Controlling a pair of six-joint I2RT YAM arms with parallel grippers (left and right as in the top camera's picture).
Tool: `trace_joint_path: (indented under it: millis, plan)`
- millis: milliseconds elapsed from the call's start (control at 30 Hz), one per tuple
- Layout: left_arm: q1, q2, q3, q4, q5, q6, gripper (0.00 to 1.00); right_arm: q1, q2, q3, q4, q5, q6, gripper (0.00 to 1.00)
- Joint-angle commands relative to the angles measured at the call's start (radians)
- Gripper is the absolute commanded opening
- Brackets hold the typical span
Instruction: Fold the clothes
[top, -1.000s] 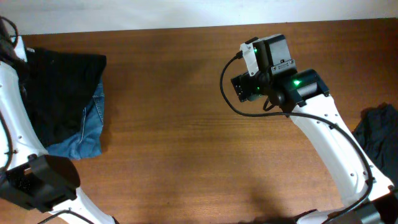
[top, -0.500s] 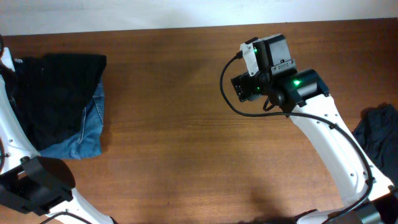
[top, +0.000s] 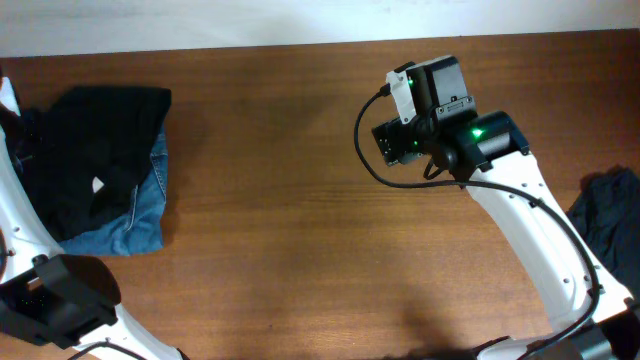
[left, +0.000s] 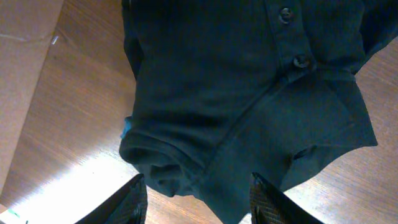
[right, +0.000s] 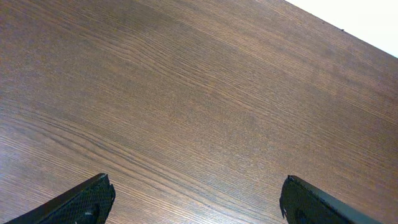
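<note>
Left hand (left: 199, 202) newly part open above black garment (left: 236, 93)

Robot lab workbench, wooden table (top: 290, 240), white robot arm (top: 530, 215)

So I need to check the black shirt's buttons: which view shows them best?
Left wrist: the black shirt fills about half the frame and two buttons show clearly. Overhead shows the shirt only as a dark heap on jeans, with no buttons discernible. Right wrist shows only table, no shirt.
</note>
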Motion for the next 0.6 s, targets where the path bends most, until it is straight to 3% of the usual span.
trace_joint_path:
  millis: [0, 100, 133, 200, 233, 300, 400, 433, 567]
  plan:
    - [0.007, -0.039, 0.029, 0.005, -0.003, 0.0, 0.52, -0.007, -0.023, 0.024, -0.002, 0.019, -0.003, 0.91]
    - [0.007, -0.039, 0.029, 0.06, 0.026, -0.026, 0.38, -0.007, -0.023, 0.024, -0.002, 0.019, -0.003, 0.85]
    - [0.007, -0.039, 0.029, 0.085, 0.026, -0.026, 0.33, -0.007, -0.023, 0.024, -0.002, 0.019, -0.003, 0.76]
    - [0.006, -0.039, 0.029, 0.151, -0.01, -0.025, 0.1, -0.007, -0.023, 0.024, -0.003, 0.019, -0.003, 0.56]
    - [0.004, -0.039, 0.029, 0.19, -0.072, -0.023, 0.05, -0.007, -0.023, 0.024, -0.003, 0.019, -0.003, 0.46]
    - [-0.005, -0.039, 0.029, 0.259, -0.212, 0.012, 0.05, -0.007, -0.023, 0.024, -0.003, 0.019, -0.003, 0.38]
    - [-0.026, -0.034, 0.029, 0.39, -0.323, 0.211, 0.05, -0.007, -0.023, 0.024, -0.009, 0.019, -0.003, 0.39]
    - [-0.034, -0.027, 0.029, 0.449, -0.322, 0.341, 0.16, -0.007, -0.023, 0.024, -0.01, 0.019, -0.003, 0.39]
    - [-0.038, 0.005, 0.029, 0.484, -0.322, 0.391, 0.22, -0.007, -0.023, 0.024, -0.01, 0.019, -0.003, 0.39]
